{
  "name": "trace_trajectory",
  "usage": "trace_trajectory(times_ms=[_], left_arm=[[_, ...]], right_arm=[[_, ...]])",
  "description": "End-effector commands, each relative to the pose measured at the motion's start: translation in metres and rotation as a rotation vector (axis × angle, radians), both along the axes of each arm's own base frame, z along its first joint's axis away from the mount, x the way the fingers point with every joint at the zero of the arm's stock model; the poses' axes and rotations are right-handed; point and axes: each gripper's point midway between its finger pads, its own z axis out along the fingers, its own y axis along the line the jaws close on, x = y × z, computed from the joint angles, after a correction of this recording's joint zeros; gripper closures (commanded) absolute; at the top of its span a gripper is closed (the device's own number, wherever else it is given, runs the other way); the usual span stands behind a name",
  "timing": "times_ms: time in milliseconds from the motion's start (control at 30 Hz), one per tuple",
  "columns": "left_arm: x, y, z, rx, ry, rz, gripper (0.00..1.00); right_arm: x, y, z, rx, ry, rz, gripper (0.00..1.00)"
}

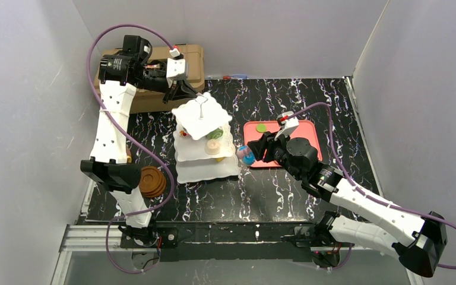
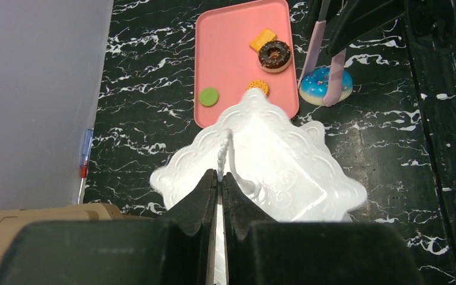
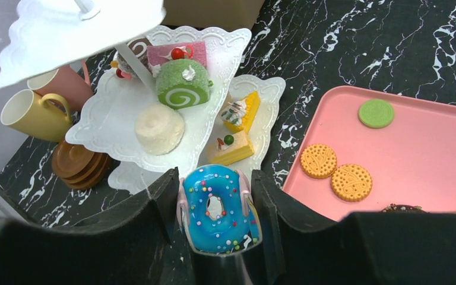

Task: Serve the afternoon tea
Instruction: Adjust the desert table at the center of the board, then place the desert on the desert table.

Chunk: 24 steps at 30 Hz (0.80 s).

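- Plain pale grey walls (image 1: 261,35) close in the far, left and right edges of the tabletop.
- The black marble-patterned tabletop (image 1: 332,98) has white veins.
- A silver metal rail (image 1: 83,237) runs along its near edge.
- The light is even, with soft shadows.

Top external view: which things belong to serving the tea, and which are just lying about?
Job: tiered stand with its pastries; blue donut in the right tool; biscuits and chocolate donut on the pink tray; yellow cup; pink cup; saucers.
Lying about: tan case; the pink tray itself; screwdriver.
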Motion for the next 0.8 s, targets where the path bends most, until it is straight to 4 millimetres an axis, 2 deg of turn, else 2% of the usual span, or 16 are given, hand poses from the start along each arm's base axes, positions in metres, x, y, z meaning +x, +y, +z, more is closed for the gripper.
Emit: trace_trajectory(times_ms=[0, 267, 467, 567, 767], left_arm=[[-0.022, -0.006, 0.031, -0.077, -0.036, -0.018, 1.0], [-0.025, -0.006, 0.04, -0.1, -0.055, -0.006, 1.0], [-0.011, -0.008, 0.063, -0.173, -0.094, 0.085, 1.0], [-0.015, -0.007, 0.07, -0.203, -0.101, 0.126, 1.0], [-0.033, -0.003, 0.046, -0.202, -0.017, 0.168, 1.0]], right_arm=[[0.0, 0.002, 0.027, 0.067, -0.041, -0.002, 0.83], [0.0, 0.001, 0.026, 0.066, -0.038, -0.003, 0.83], [0.001, 0.001, 0.023, 0.062, -0.038, -0.007, 0.83], [0.002, -0.001, 0.022, 0.055, -0.042, -0.016, 0.83], [0.006, 0.0, 0.019, 0.046, -0.057, -0.027, 0.83]])
